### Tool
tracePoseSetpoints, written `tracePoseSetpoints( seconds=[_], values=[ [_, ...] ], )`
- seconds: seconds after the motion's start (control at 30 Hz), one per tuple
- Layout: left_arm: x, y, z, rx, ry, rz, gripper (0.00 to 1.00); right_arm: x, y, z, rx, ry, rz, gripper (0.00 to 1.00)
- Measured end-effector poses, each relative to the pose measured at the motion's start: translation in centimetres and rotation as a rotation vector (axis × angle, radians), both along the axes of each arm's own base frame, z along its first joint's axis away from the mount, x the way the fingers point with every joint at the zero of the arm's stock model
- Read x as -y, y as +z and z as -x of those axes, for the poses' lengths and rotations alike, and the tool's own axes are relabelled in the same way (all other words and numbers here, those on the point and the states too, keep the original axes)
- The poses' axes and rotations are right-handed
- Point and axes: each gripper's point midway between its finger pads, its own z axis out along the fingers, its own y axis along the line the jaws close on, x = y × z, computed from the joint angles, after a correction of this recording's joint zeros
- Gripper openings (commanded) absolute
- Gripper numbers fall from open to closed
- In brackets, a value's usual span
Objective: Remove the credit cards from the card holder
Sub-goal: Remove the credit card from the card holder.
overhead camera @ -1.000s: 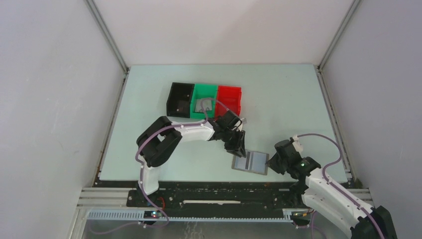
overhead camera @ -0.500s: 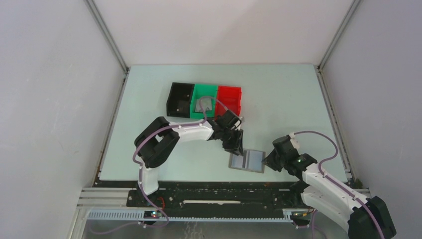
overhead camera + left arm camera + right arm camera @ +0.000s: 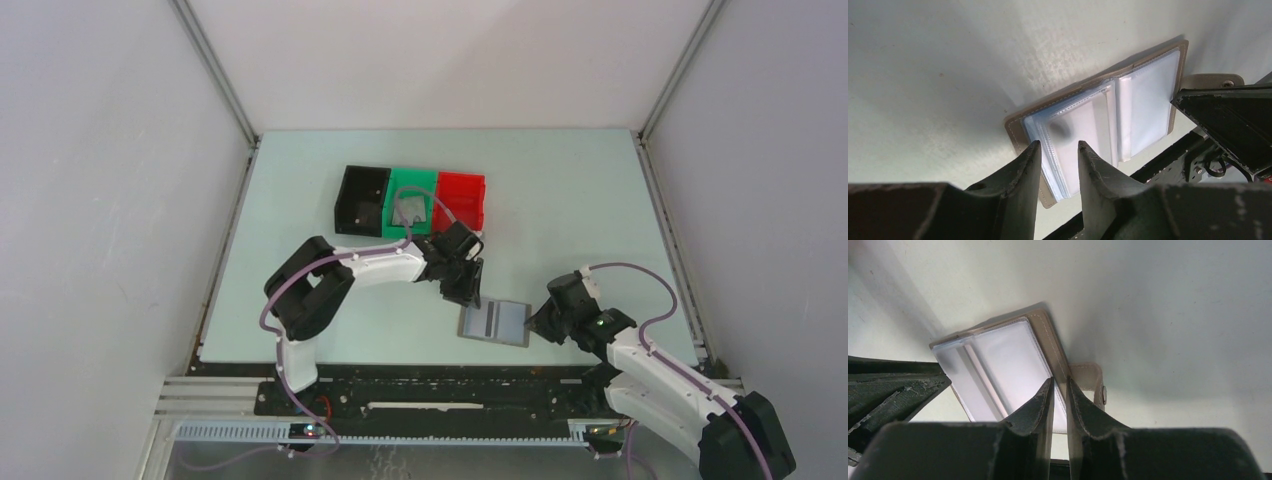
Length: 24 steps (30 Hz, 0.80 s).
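Observation:
The card holder [image 3: 495, 322] lies open near the table's front edge, taupe cover down, clear sleeves up; it also shows in the left wrist view [image 3: 1108, 125] and the right wrist view [image 3: 998, 360]. My left gripper [image 3: 468, 292] hovers over its left edge, jaws a little apart and holding nothing [image 3: 1058, 150]. My right gripper [image 3: 540, 322] is shut on the holder's right cover edge beside the closing tab [image 3: 1090, 377], with the fingertips [image 3: 1047, 390] pinching it. A flat grey card [image 3: 407, 210] lies in the green bin. No tan-orange card is in view.
Three bins stand in a row behind the holder: black [image 3: 361, 200], green [image 3: 412, 188] and red [image 3: 461, 200]. The table's front edge and the black rail [image 3: 1168, 160] lie just beyond the holder. Walls enclose the table on three sides.
The right gripper and the card holder have shifted a little to the left. The left gripper has drawn back slightly to the left, off the sleeves towards the holder's left edge.

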Motion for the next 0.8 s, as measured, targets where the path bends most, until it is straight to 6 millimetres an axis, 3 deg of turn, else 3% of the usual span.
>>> tracePoseSetpoints(
  seconds=[0.57, 0.8],
  values=[
    [0.7, 0.6, 0.7, -0.032, -0.031, 0.045, 0.33, 0.0, 0.0, 0.0, 0.0, 0.001, -0.001, 0.23],
    [1.3, 2.7, 1.3, -0.033, -0.058, 0.102, 0.33, 0.0, 0.0, 0.0, 0.0, 0.001, -0.001, 0.23]
  ],
)
